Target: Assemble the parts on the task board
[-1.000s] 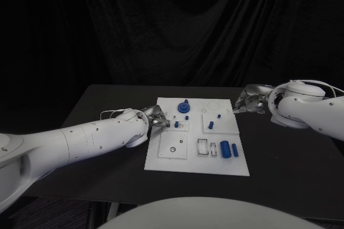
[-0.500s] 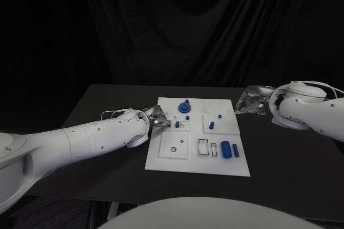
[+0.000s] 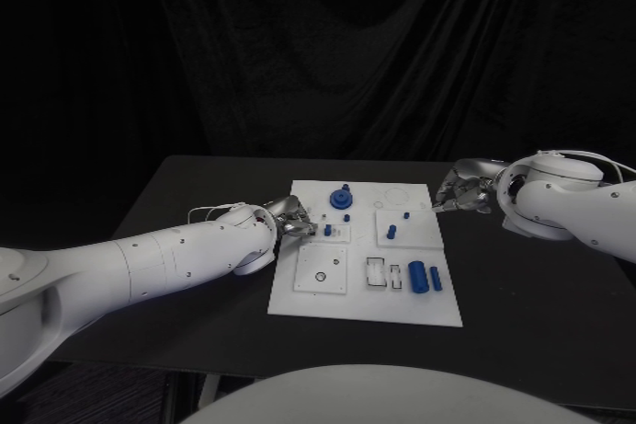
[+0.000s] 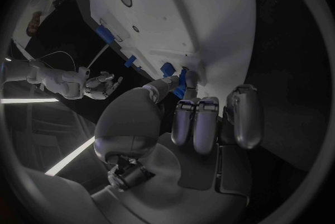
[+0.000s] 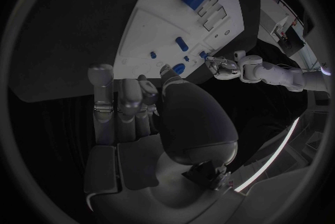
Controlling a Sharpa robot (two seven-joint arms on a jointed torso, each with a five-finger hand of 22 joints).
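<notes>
Blue peg [image 4: 178, 82] stays pinched in the left hand [image 3: 289, 218] at the board [image 3: 365, 300], barely moved; right hand [image 3: 459, 194] hovers curled, empty.

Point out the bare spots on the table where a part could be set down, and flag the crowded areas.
Bare table lies right of the task board, in front of the right hand. A bare strip runs behind the board's far edge. Crowded: the board's left edge, where the left hand works, and its top right corner by the right hand.
</notes>
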